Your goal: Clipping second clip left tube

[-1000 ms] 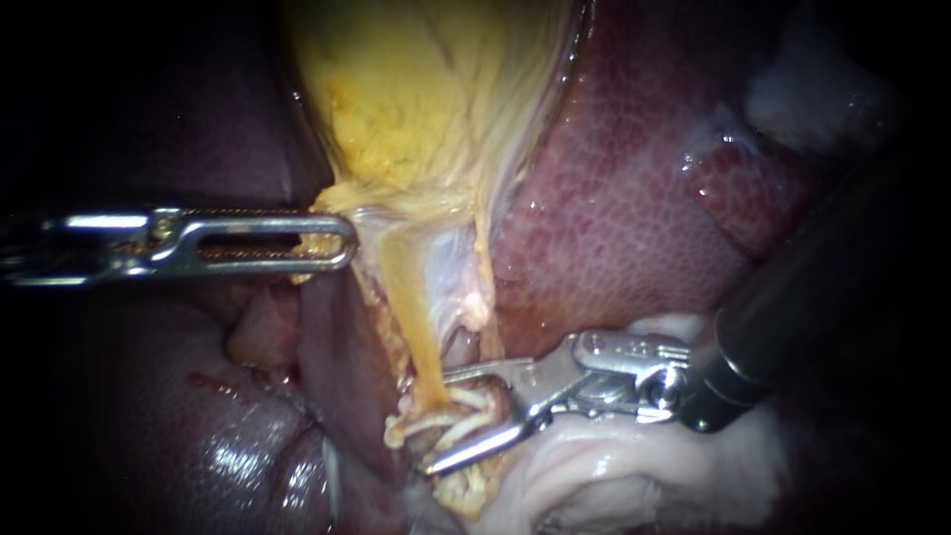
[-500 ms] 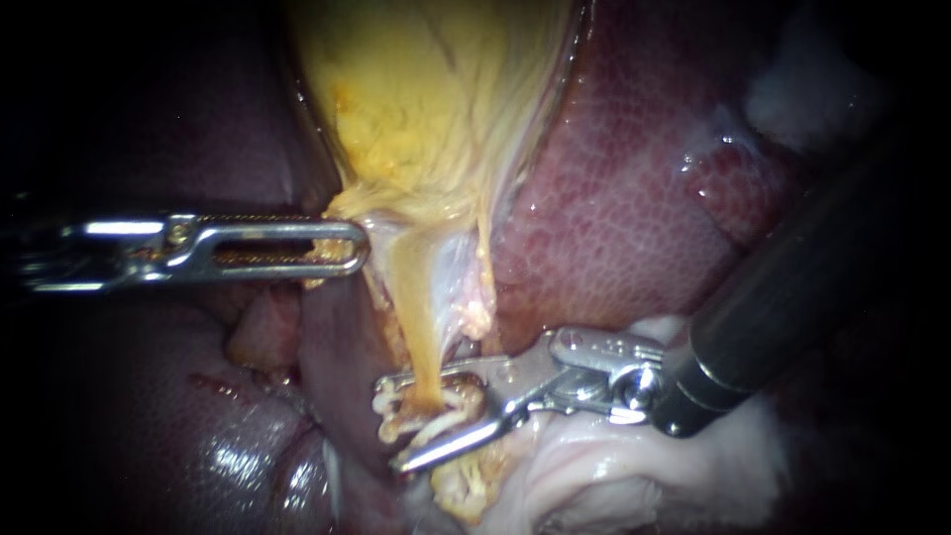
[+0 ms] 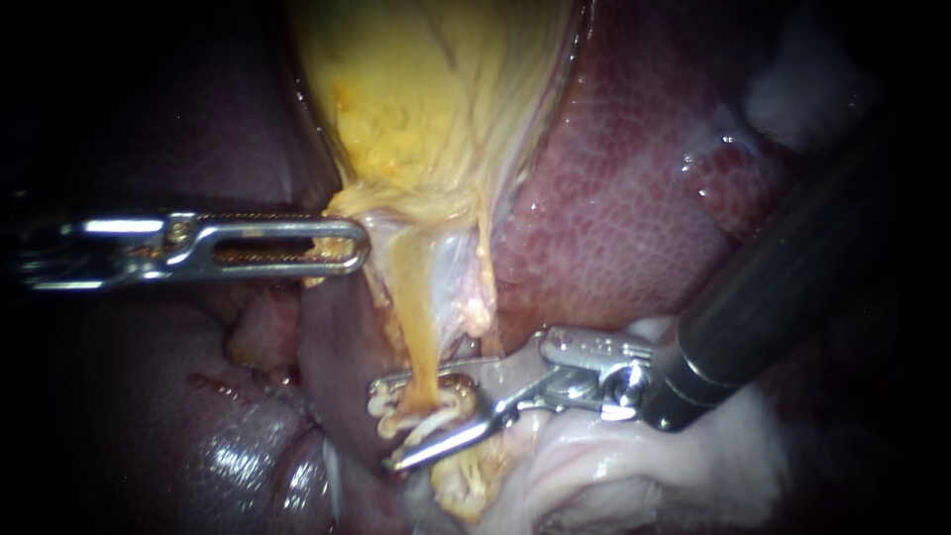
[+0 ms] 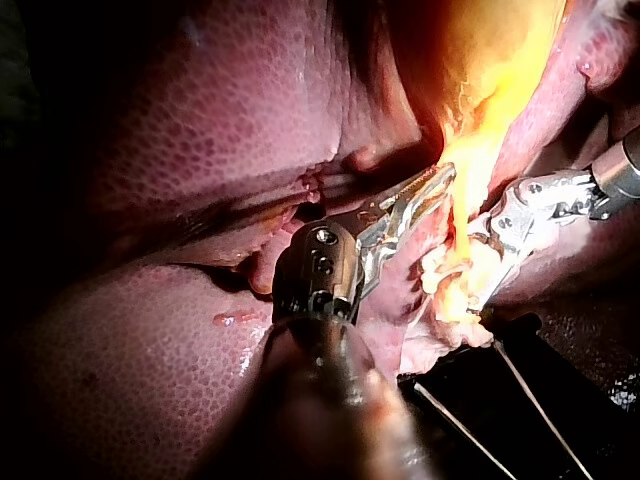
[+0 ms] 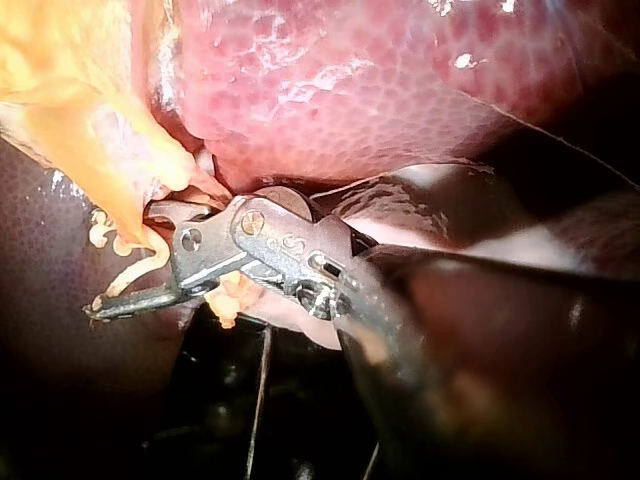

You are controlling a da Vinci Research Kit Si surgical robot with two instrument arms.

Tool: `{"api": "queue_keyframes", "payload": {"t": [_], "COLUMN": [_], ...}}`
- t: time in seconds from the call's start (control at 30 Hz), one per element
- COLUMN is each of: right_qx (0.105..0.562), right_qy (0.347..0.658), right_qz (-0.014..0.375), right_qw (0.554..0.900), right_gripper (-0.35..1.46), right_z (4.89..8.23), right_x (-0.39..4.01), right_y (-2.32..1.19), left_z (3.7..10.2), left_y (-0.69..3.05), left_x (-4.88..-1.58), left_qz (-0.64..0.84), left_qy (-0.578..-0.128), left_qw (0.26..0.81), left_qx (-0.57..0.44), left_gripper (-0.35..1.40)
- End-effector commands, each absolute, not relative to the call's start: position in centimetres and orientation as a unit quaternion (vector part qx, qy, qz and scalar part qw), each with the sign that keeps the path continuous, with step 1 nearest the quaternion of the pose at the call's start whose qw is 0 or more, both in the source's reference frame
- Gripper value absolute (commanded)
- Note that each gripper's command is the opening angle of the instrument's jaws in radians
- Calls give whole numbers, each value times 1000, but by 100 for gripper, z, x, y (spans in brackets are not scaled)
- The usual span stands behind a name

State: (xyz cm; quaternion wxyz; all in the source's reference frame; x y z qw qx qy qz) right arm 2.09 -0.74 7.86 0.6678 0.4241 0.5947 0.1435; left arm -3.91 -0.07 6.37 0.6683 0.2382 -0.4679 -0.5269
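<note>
The yellow gallbladder hangs down and narrows into a yellow left tube. My left instrument comes in level from the left, its slotted jaws shut on the gallbladder's lower edge beside the tube's top. My right instrument reaches in from the right with its jaws open. The tube's lower end, with pale frayed strands, lies between them. In the right wrist view the same open jaws straddle the yellow tube. The left wrist view shows my left instrument holding yellow tissue.
Red mottled liver fills the right side behind the tube, and darker liver lies low on the left. White fatty tissue sits under the right instrument's shaft. A thin pale strand runs just right of the yellow tube.
My right instrument has slid left, so its open jaws now reach across and past the tube. My left instrument moved slightly to the right with the gallbladder edge, then held still.
</note>
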Motion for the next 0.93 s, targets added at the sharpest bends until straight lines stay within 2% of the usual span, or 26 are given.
{"api": "queue_keyframes", "payload": {"t": [0.03,0.07,0.1,0.13,0.17,0.23,0.93], "right_qx": [429,435,451,466,469,458,459], "right_qy": [595,594,586,580,579,581,579], "right_qz": [139,135,137,130,124,132,129], "right_qw": [666,663,659,655,655,660,661], "right_gripper": [41,32,13,-15,-35,-35,-35], "right_z": [786,786,786,785,785,786,795], "right_x": [208,208,207,204,204,204,194], "right_y": [-74,-74,-74,-75,-75,-75,-70], "left_z": [637,637,637,637,637,636,634], "left_y": [-7,-7,-7,-7,-7,-7,-6], "left_x": [-391,-391,-391,-390,-390,-389,-388], "left_qz": [-527,-527,-527,-527,-527,-527,-527], "left_qy": [-468,-468,-468,-468,-468,-468,-468], "left_qw": [668,668,668,668,668,668,668], "left_qx": [238,238,238,238,238,239,239], "left_gripper": [-35,-35,-35,-35,-35,-35,-35]}}
